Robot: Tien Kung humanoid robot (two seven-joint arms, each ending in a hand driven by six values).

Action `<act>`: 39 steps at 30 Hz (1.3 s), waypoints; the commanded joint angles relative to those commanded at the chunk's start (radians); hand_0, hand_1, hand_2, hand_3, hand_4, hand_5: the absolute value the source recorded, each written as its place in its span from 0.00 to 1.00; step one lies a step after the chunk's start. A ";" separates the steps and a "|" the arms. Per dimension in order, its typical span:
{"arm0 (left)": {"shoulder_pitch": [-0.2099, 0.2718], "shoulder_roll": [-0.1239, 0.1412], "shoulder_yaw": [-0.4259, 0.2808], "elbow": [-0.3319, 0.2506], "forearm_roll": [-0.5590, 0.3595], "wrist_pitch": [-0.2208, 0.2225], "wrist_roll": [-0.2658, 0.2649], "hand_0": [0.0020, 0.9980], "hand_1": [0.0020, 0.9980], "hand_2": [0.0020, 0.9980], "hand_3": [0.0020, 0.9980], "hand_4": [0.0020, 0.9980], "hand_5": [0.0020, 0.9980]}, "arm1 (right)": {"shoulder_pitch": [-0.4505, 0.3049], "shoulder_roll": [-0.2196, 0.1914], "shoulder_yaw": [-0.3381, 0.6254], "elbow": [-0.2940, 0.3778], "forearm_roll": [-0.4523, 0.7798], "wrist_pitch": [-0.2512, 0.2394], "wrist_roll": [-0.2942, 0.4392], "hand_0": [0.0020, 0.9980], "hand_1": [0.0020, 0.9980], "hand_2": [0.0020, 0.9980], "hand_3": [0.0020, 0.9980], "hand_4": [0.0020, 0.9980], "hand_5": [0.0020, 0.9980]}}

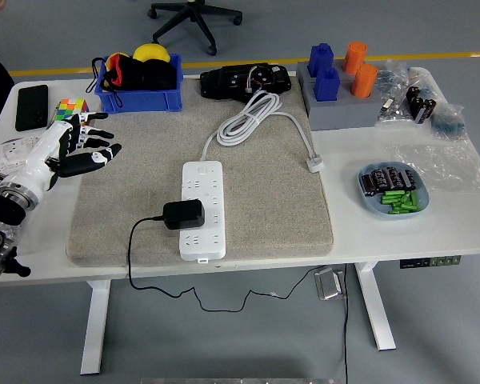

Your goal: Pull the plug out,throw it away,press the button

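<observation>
White table (360,240) carries a grey mat (128,216), and on the mat lies a white power strip (202,184) running near to far. Plugged into its near half sits a black plug (183,214), its black cable (132,256) trailing off the near edge. At the left, the robot's left hand (78,152) hovers over the mat's left edge, fingers spread wide and holding nothing. Behind it lie a colourful cube (70,107) and a blue bin (140,98).
</observation>
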 joint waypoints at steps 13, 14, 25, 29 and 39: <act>-0.052 0.032 0.221 -0.079 0.068 -0.025 0.019 0.80 0.79 0.79 0.88 1.00 0.16 | 0.000 0.002 0.002 0.002 0.003 0.000 0.000 0.79 0.74 0.74 0.74 0.79 0.76; -0.057 0.032 0.231 -0.078 0.076 -0.020 0.018 0.80 0.79 0.79 0.88 1.00 0.16 | 0.000 0.002 0.002 0.002 0.003 0.000 0.000 0.79 0.74 0.74 0.74 0.79 0.76; -0.106 0.011 0.329 -0.014 0.199 0.021 0.010 0.80 0.76 0.74 0.81 0.98 0.00 | 0.000 0.001 0.000 0.002 0.004 0.000 0.000 0.79 0.74 0.74 0.74 0.79 0.76; -0.123 0.006 0.350 0.010 0.227 0.042 0.000 0.80 0.76 0.74 0.81 0.98 0.00 | 0.000 -0.001 -0.002 0.001 0.004 0.000 0.000 0.79 0.74 0.74 0.74 0.79 0.76; -0.135 -0.001 0.387 0.044 0.236 0.034 0.012 0.74 0.66 0.63 0.74 0.91 0.00 | 0.001 -0.001 -0.001 0.001 0.005 -0.001 0.000 0.79 0.74 0.74 0.74 0.79 0.76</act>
